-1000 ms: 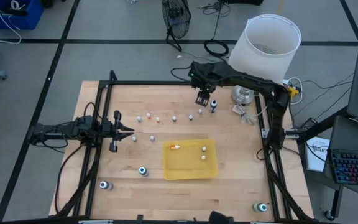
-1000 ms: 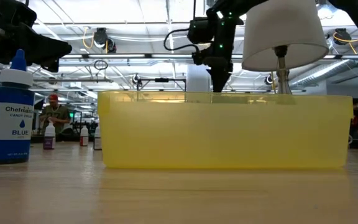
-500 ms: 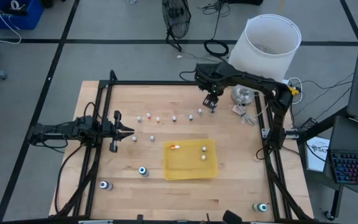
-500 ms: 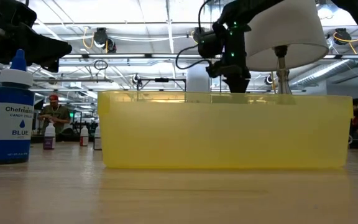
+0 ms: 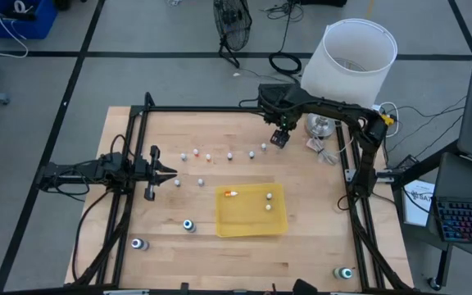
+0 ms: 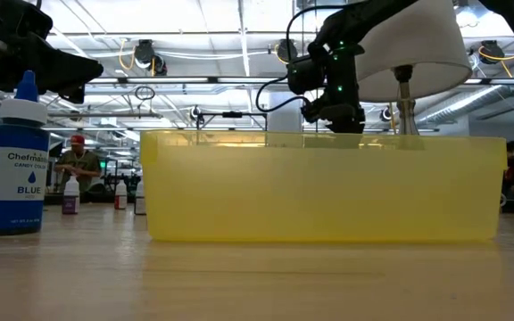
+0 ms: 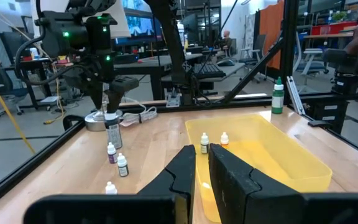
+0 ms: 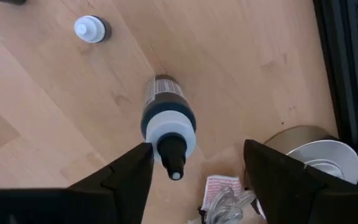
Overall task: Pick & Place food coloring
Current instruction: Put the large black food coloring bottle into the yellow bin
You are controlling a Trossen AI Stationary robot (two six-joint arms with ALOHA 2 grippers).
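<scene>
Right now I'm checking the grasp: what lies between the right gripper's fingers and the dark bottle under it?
Only bare gaps. In the right wrist view the right gripper straddles the dark bottle, nothing between either finger and it.

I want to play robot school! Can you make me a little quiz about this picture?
1. True or false: the right gripper is open above a dark bottle.
2. How many small bottles lie in the yellow tray? A) none B) three C) six
3. The left gripper waits near which edge of the table?

Key: 1. True. 2. B. 3. The left edge.
</scene>
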